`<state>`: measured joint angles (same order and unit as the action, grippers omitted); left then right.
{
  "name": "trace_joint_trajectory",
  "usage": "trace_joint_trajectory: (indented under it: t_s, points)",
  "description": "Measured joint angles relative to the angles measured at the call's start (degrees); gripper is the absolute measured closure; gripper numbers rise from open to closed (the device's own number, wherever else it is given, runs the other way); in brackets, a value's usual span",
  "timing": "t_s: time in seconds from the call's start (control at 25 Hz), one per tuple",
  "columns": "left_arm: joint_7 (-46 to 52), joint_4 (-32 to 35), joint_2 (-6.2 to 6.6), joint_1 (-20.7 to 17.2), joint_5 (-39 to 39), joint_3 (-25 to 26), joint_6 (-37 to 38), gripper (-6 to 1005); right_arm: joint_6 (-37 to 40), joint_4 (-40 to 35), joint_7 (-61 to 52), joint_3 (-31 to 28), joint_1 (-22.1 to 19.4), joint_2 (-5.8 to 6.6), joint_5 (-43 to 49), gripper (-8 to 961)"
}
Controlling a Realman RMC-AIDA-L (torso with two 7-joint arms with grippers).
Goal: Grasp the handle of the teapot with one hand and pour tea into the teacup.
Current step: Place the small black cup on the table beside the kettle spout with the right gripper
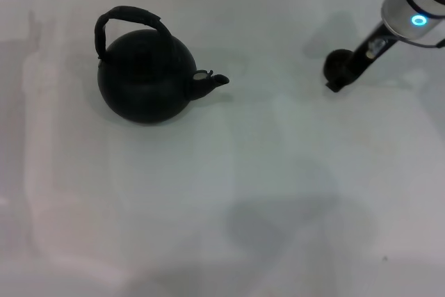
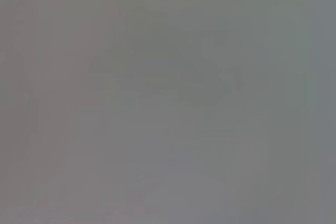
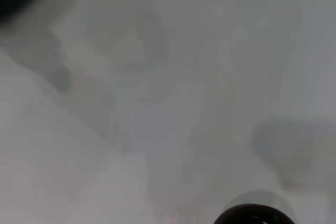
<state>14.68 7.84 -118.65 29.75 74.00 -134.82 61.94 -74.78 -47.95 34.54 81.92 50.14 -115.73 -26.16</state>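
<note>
Starting at your left, the teapot [image 1: 144, 80] sits upright on the white worktop [image 1: 229, 199], its spout pointing toward the right side and its handle [image 1: 128, 22] arching free over the top with nothing on it. The left gripper is nowhere in the head view, and the left wrist view shows only a blank grey field, so you get no reading on that arm.

Moving right, well apart from the spout, the teacup [image 1: 338, 66] stands near the far right of the worktop. The right gripper [image 1: 348, 74] comes down from the upper right corner and ends right at the cup; its dark fingers look clamped on the cup's rim, though the dark-on-dark overlap makes that a judgement. The right wrist view shows only the cup's rounded dark edge [image 3: 256, 215], another dark shape in the upper left corner and bare surface.

By the look of it, you are at the cup-placing step; pouring has not begun. Next you need the cup released within the spout's reach, then an arm brought over the handle for a firm grasp before tilting.
</note>
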Motion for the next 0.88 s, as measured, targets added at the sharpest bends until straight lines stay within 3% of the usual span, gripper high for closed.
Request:
trace_joint_trajectory:
  t_s: [0.12,0.48,0.88]
  points:
    - [0.00,-0.02,0.00,0.09,0.00,0.00,0.03,111,-1.10,-2.71,1.00,2.29,0.10,-0.13,-3.47,225]
    - [0.00,-0.02,0.00,0.34,0.00,0.00,0.03,112,-1.08,-6.68,-1.35,19.34,2.10,-0.47,-10.97,224]
    - [0.00,0.00,0.00,0.39,-0.01,0.00,-0.20,111,-0.57,-6.94,-3.11,24.93,2.32,-0.46,-14.28,223]
